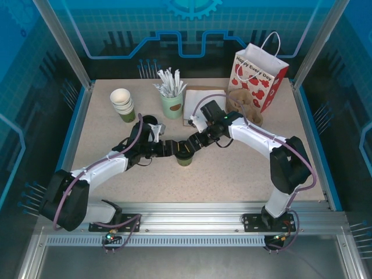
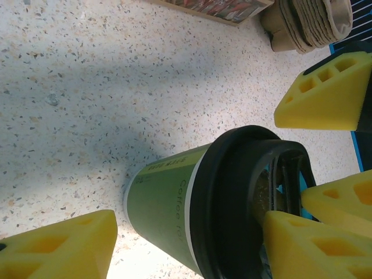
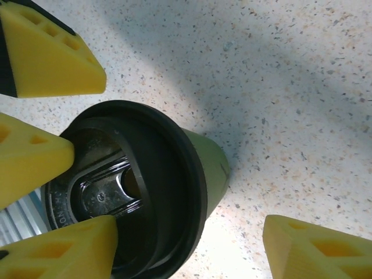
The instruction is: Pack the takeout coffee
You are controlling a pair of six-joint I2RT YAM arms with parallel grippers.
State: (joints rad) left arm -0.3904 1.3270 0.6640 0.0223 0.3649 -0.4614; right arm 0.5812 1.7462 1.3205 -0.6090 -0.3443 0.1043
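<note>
The takeout coffee [image 1: 185, 160], olive-green with a black lid [image 3: 174, 174], stands upright between the two grippers. Bare speckled table [image 2: 87, 87] lies all around it, with the table's edges well away. The left gripper [image 1: 174, 149] and the right gripper [image 1: 195, 143] are both partly open and straddle the cup. Each one's own fingers [image 3: 52, 64] sit just clear of it, gripping nothing.

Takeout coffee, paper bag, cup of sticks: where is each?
takeout coffee [image 2: 164, 203], left wrist view, green side wall
paper bag [image 1: 253, 75], top external view, white front face
cup of sticks [image 1: 172, 107], top external view, pale green wall
</note>
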